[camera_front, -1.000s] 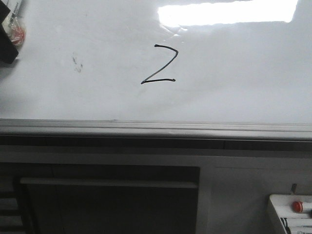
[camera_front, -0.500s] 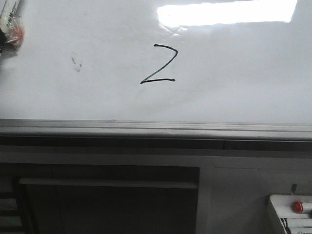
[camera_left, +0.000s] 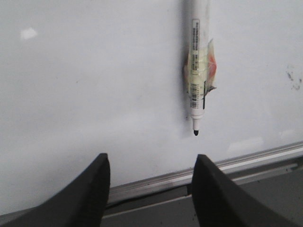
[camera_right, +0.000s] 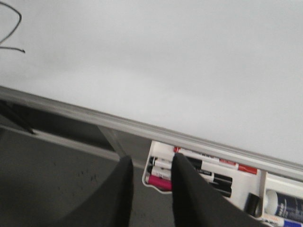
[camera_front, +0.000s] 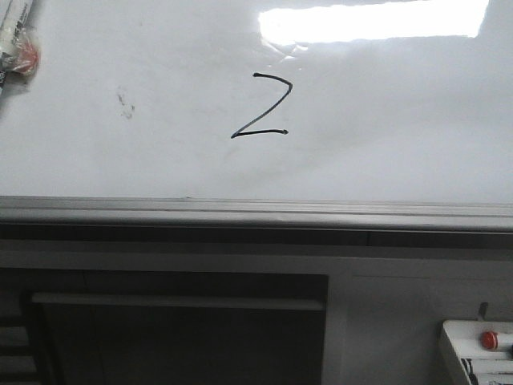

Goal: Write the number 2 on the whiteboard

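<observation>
The whiteboard [camera_front: 385, 120] lies flat with a bright glare at its far right. A thin black angular number 2 [camera_front: 263, 107] is drawn near its middle; part of it shows in the right wrist view [camera_right: 12, 28]. A white marker [camera_front: 16, 40] with tape and an orange patch lies on the board at the far left, uncapped, its black tip bare [camera_left: 198, 56]. My left gripper [camera_left: 150, 163] is open and empty, over the board's rail, apart from the marker. My right gripper [camera_right: 150, 163] is open a little and empty, beyond the board's edge. Neither gripper shows in the front view.
A grey metal rail [camera_front: 256, 212] runs along the board's near edge. A small white tray [camera_right: 240, 182] with several markers, one red-capped [camera_front: 489, 339], sits off the board at the near right. Faint smudges [camera_front: 126, 104] mark the board left of the 2.
My left gripper, dark at the far left of the front view a second ago, has drawn back out of that view. The marker stays on the board. The 2 is unchanged.
</observation>
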Robot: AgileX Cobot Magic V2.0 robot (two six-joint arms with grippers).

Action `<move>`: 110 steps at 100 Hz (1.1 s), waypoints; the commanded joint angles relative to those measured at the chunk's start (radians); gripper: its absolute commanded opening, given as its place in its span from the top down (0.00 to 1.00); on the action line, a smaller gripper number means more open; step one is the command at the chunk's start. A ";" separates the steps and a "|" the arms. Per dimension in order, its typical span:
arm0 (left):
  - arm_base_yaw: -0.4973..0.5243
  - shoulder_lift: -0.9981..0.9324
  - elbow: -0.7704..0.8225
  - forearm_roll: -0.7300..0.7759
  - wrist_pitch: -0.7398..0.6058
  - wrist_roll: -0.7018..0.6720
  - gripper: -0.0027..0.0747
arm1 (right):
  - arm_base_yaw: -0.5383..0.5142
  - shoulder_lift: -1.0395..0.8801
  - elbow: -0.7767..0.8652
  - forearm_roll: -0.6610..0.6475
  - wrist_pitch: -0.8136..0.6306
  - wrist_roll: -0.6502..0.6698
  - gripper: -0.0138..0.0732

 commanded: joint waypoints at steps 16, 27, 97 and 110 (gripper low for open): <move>0.004 -0.171 0.212 -0.045 -0.319 -0.018 0.51 | -0.009 -0.216 0.120 -0.009 -0.267 0.028 0.79; 0.004 -0.228 0.306 -0.102 -0.446 -0.018 0.61 | -0.009 -0.292 0.174 -0.009 -0.333 0.028 0.90; 0.004 -0.267 0.470 -0.119 -0.705 -0.018 0.99 | -0.009 -0.371 0.238 -0.075 -0.400 0.021 0.92; 0.002 -0.269 0.472 -0.119 -0.705 -0.018 0.99 | -0.009 -0.371 0.238 -0.075 -0.400 0.021 0.92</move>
